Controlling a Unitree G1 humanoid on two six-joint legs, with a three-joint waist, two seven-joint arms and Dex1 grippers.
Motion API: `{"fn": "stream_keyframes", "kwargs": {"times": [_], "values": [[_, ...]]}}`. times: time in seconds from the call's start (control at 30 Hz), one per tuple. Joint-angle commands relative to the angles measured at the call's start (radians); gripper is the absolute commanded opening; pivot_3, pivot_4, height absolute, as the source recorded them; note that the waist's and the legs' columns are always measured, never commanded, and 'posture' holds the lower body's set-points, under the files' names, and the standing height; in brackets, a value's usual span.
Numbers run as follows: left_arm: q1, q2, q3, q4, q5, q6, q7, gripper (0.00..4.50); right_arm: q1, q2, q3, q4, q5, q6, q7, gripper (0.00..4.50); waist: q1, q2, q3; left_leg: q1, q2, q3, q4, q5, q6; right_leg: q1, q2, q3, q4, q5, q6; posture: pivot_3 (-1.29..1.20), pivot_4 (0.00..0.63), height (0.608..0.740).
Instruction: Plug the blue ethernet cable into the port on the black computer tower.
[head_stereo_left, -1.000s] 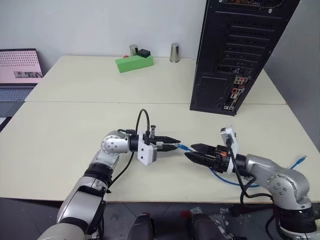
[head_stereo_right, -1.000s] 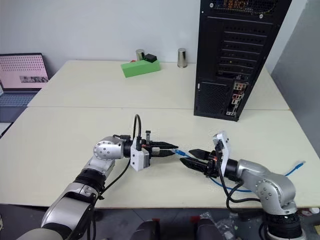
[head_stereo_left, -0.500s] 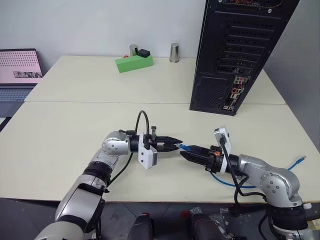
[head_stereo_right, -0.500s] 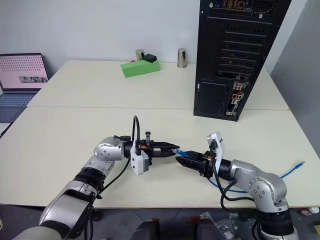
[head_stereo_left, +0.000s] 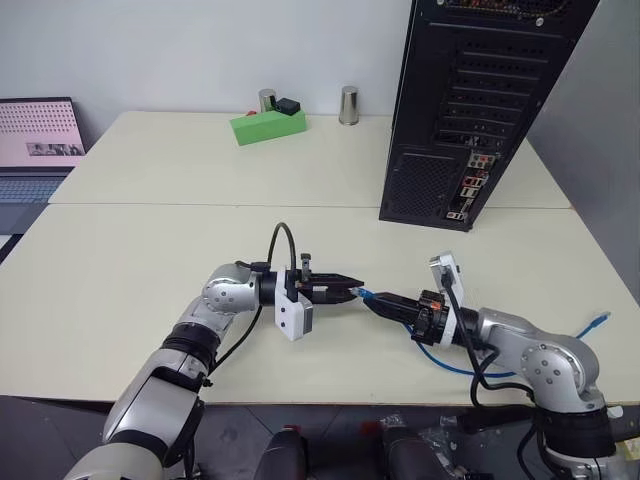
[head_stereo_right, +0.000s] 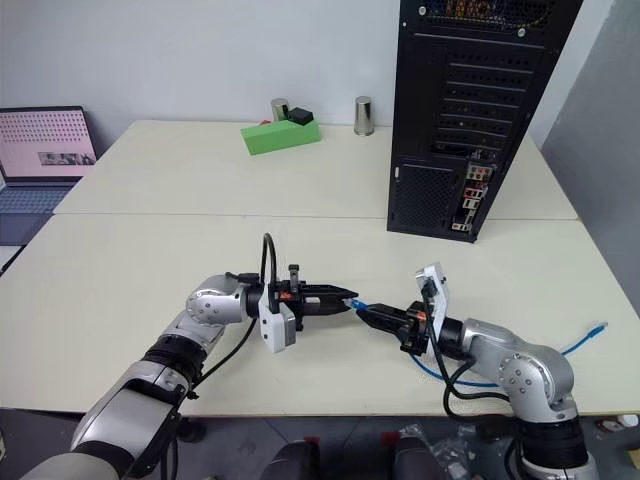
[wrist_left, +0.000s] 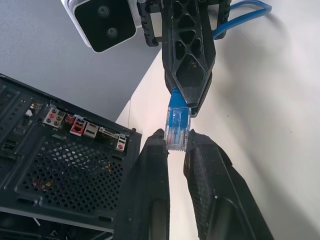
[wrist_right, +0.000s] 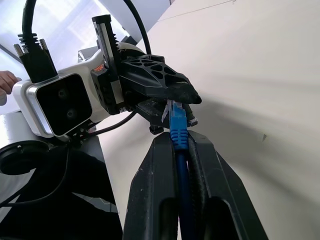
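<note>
The bench (head_stereo_left: 150, 240) is a wide, pale surface. The black computer tower (head_stereo_left: 480, 100) stands upright at its far right, rear panel toward the robot. The port (head_stereo_left: 463, 190) lies in the small cluster of coloured connectors low on that panel, beside the mesh grille; which socket it is cannot be told.

The blue ethernet cable (head_stereo_left: 450, 358) is well apart from the tower, at the near edge of the bench. Its slack loops on the surface behind the right arm, and the far plug end rests at the right edge. The working end is held in the air between the two grippers.

The right gripper (wrist_right: 175, 145) is closed on the blue boot and cord just behind the plug, with the cord running back between its fingers. The left gripper (wrist_left: 176, 145) is closed narrowly on the tip of the clear plug (wrist_left: 176, 131).

Handling judgement: the cable is light and limp and transmits no push along its length. The plug is small, rigid and smooth, and its thin locking clip is likely fragile. The appropriate hold is on the boot directly behind the plug, as the right gripper has it, leaving the plug nose free for insertion. The trailing loop may drag and twist the plug.
</note>
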Motion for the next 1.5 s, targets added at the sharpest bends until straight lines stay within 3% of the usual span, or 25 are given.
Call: {"fn": "stream_keyframes", "kwargs": {"times": [0.03, 0.07, 0.3, 0.47, 0.6, 0.9, 1.1, 1.5], "values": [[0.017, 0.014, -0.019, -0.039, -0.036, 0.019, 0.006, 0.25, -0.035, -0.01, -0.03, -0.008, 0.056, 0.009, 0.014, 0.01, 0.0, 0.0, 0.0, 0.0, 0.0, 0.0, 0.0, 0.0, 0.0, 0.0, 0.0, 0.0, 0.0, 0.0, 0.0, 0.0, 0.15, 0.74], [0.02, 0.015, -0.022, -0.045, -0.04, 0.025, 0.005, 0.96, -0.039, -0.015, -0.031, -0.005, 0.059, 0.014, 0.017, 0.01, 0.0, 0.0, 0.0, 0.0, 0.0, 0.0, 0.0, 0.0, 0.0, 0.0, 0.0, 0.0, 0.0, 0.0, 0.0, 0.0, 0.15, 0.74], [0.061, 0.028, -0.012, -0.091, -0.108, 0.188, -0.028, 2.33, -0.057, -0.051, -0.029, 0.0, 0.055, 0.012, 0.022, 0.01, -0.001, 0.0, 0.0, 0.0, 0.0, 0.0, 0.0, 0.0, 0.0, 0.0, 0.0, 0.0, 0.0, 0.0, 0.0, 0.0, 0.15, 0.74], [0.122, 0.035, 0.056, -0.222, -0.22, 0.578, -0.019, 3.43, -0.051, -0.048, -0.076, -0.043, -0.057, -0.108, -0.087, 0.01, -0.001, 0.0, 0.0, 0.0, 0.0, 0.0, 0.0, 0.0, 0.0, 0.0, 0.0, 0.0, 0.0, 0.0, 0.0, 0.0, 0.15, 0.74], [0.126, 0.003, 0.094, -0.382, -0.291, 0.936, 0.035, 4.11, -0.036, -0.013, -0.126, -0.094, -0.172, -0.203, -0.256, 0.01, -0.001, 0.0, 0.0, 0.0, 0.0, 0.0, 0.0, 0.0, 0.0, 0.0, 0.0, -0.001, 0.0, 0.0, 0.0, 0.0, 0.15, 0.74], [0.069, -0.178, 0.121, -0.579, -0.212, 1.357, 0.342, 4.14, -0.091, 0.115, -0.094, -0.089, -0.483, -0.299, -0.633, 0.0, -0.002, 0.0, 0.0, -0.001, 0.0, -0.001, 0.0, 0.0, 0.0, -0.001, 0.0, 0.0, 0.0, 0.0, 0.0, 0.0, 0.15, 0.74], [0.032, -0.265, 0.115, -0.605, -0.171, 1.426, 0.416, 4.14, -0.191, 0.22, -0.115, -0.003, -0.542, -0.301, -0.747, 0.0, -0.004, 0.0, 0.0, 0.0, 0.0, 0.0, -0.001, 0.0, 0.0, -0.002, 0.0, 0.001, 0.001, 0.0, 0.0, 0.0, 0.15, 0.74], [-0.014, -0.342, 0.113, -0.558, -0.097, 1.433, 0.472, 4.14, -0.296, 0.233, -0.156, 0.092, -0.616, -0.312, -0.798, 0.0, 0.001, 0.0, 0.0, -0.002, 0.0, 0.0, -0.001, 0.0, 0.0, -0.003, 0.0, 0.001, 0.0, 0.0, 0.0, 0.0, 0.15, 0.74]]}}
